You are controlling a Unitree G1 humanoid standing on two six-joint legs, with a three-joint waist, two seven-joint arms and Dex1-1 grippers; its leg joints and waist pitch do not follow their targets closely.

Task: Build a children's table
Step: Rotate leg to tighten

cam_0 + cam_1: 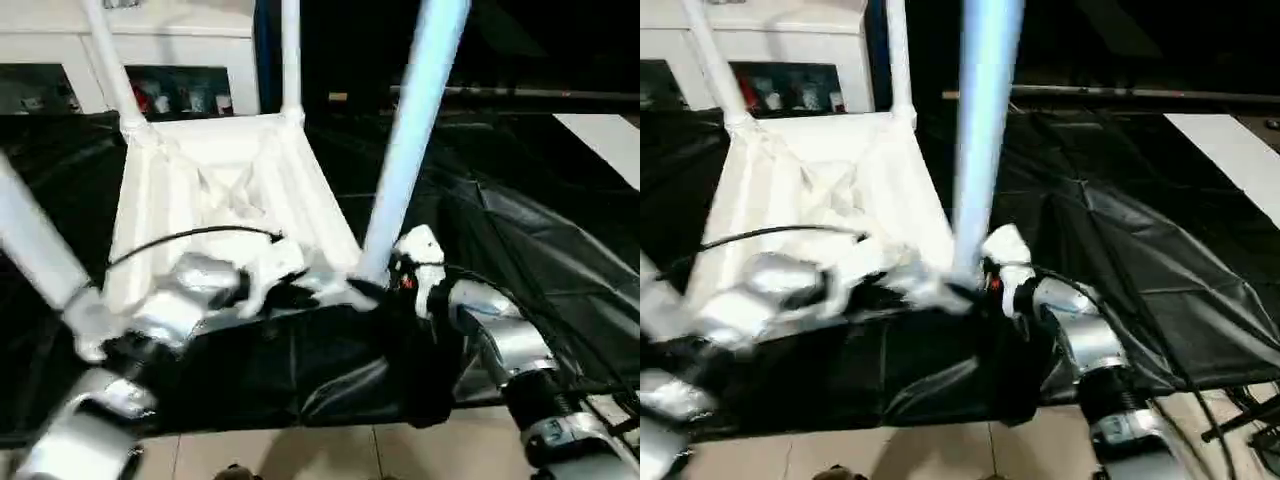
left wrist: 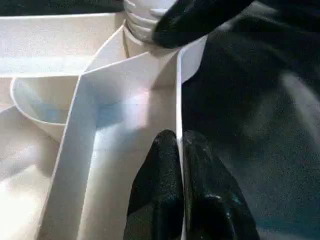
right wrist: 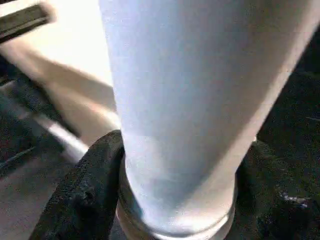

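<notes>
— Where are you keeping the tabletop [image 1: 215,190]?

— It's lying ribs-up on the black cloth-covered work table [image 1: 540,240], with four legs standing in its corners. You're pinching its near side wall with the left gripper [image 2: 179,150], fingers together on that thin rim, likely so that it can't slide.

— And your right gripper [image 3: 175,200]?

— You're clamping it around the base of the near right leg [image 1: 410,140], one finger each side, probably for seating it in its socket.
</notes>
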